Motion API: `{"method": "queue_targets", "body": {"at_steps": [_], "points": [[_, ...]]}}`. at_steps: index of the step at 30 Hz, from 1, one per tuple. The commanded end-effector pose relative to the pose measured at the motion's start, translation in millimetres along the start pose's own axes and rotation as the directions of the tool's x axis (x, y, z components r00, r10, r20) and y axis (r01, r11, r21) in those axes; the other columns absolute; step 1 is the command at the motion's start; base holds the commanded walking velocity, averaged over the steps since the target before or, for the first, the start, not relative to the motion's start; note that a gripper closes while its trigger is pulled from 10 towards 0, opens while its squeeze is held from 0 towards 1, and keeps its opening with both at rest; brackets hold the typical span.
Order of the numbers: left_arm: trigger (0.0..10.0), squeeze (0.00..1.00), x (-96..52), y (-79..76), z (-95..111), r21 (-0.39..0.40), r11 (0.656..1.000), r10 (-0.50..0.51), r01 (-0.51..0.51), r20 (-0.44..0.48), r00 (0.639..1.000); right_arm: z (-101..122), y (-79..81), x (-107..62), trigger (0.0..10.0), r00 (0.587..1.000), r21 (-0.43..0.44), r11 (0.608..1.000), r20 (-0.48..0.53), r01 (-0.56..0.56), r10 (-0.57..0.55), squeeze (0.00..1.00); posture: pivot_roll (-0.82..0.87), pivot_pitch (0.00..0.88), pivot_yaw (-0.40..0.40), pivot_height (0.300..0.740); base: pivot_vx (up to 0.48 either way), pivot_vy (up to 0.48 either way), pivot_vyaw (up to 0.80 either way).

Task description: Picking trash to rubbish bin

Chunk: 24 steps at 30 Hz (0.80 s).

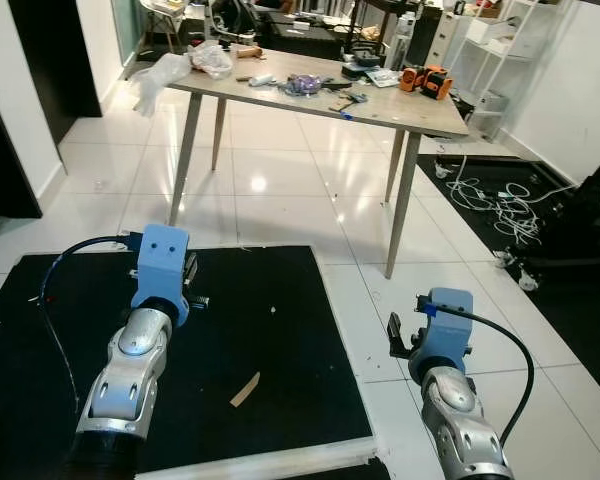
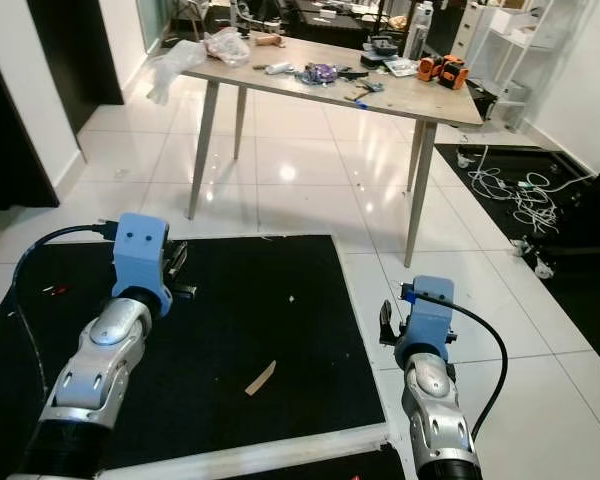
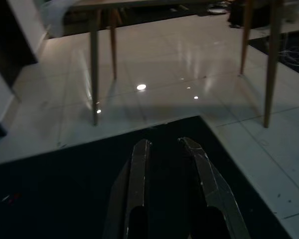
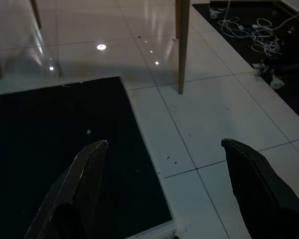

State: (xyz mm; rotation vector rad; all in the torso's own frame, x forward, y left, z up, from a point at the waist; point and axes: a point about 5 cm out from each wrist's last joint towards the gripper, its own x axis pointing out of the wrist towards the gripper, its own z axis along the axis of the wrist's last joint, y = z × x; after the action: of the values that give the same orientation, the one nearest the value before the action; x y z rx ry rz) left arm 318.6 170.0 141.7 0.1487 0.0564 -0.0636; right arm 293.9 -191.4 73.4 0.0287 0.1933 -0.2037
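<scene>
A small tan strip of trash (image 1: pixel 245 389) lies on the black mat (image 1: pixel 280 300) between my two arms, nearer the mat's front edge. Crumpled clear plastic bags (image 1: pixel 170 70) sit on the left end of the table. My left gripper (image 3: pixel 164 145) hovers over the mat with its fingers close together and nothing between them. My right gripper (image 4: pixel 164 144) is open and empty, held high over the mat's right edge where it meets the white tiles. The strip lies well behind both sets of fingertips.
A long table on slim wooden legs (image 1: pixel 400 205) stands ahead, cluttered with tools and small items. White cables (image 1: pixel 490 195) tangle on the floor at the right beside a black wheeled stand (image 1: pixel 570 225). White shelves (image 1: pixel 490 50) stand at the back right.
</scene>
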Motion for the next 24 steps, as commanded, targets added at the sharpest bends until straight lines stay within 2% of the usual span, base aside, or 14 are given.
{"method": "queue_targets", "body": {"at_steps": [1,14,19,24], "points": [[10.0,0.0,0.0,-6.4,3.2,-0.006,1.0,-0.02,0.02,0.015,1.0,-1.9,-3.1,0.3,10.0,1.0,0.0,1.0,-0.015,0.009,-0.009,0.0,-0.06,0.057,-0.083,0.74,0.428,0.0,0.0],[10.0,0.0,-0.6,-6.6,2.4,-0.004,1.0,-0.028,0.028,0.011,1.0,-2.5,-1.3,-0.4,10.0,1.0,-0.002,1.0,-0.017,-0.003,0.003,0.0,-0.06,0.058,-0.08,0.74,0.43,0.0,0.0],[10.0,0.0,0.4,-8.3,3.2,-0.001,0.999,-0.034,0.034,0.011,0.999,-2.2,-3.3,-0.7,10.0,1.0,0.047,0.999,-0.019,0.017,-0.017,0.0,-0.06,0.058,-0.078,0.74,0.429,0.0,0.0],[10.0,0.0,0.5,-8.2,3.3,0.001,0.999,-0.036,0.036,0.011,0.999,-1.3,-3.5,-0.8,10.0,1.0,0.058,0.998,-0.018,0.019,-0.018,0.0,-0.06,0.059,-0.078,0.74,0.428,0.0,-0.67]]}}
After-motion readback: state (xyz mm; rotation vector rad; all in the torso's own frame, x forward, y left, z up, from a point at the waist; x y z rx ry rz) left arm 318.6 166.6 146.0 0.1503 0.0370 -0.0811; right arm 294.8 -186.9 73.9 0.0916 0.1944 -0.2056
